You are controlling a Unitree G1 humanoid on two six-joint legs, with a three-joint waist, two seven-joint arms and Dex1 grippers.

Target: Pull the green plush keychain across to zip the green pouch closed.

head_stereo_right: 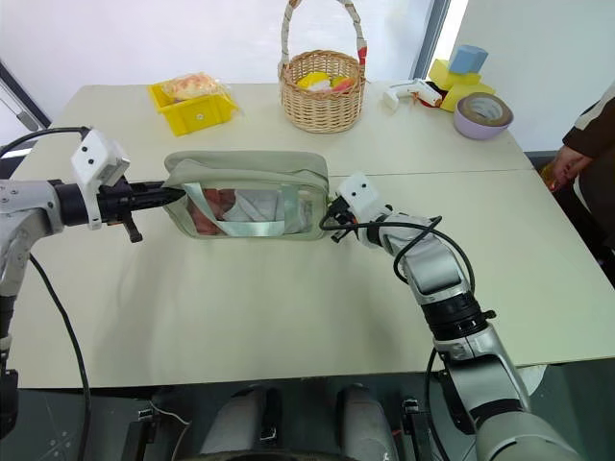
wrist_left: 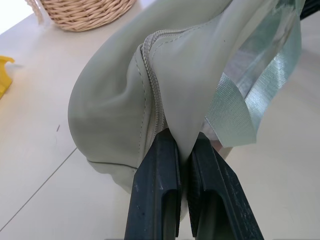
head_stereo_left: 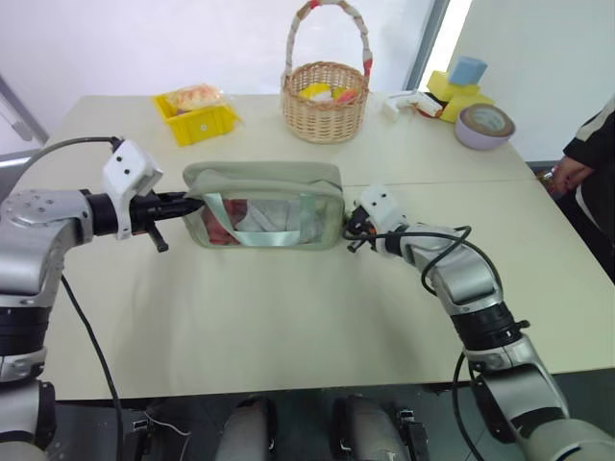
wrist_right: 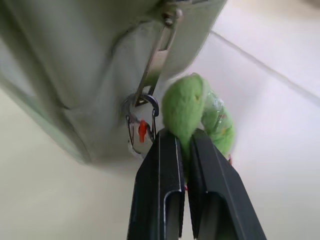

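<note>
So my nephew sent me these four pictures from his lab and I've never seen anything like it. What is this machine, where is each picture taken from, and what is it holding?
It is a humanoid robot with two arms, each ending in a gripper of two black fingers. The two wide pictures come from cameras in its head, looking down over a table. The two close-ups come from cameras on its wrists.

The left gripper is shut on one end of the green pouch; the left wrist view shows it pinching the fabric beside the zipper. The right gripper is shut on the green plush keychain, which hangs by a metal clip from the pouch's other end.

Farther back stand a wicker basket, a yellow tray and a roll of tape. A person's hand shows at the edge.
</note>
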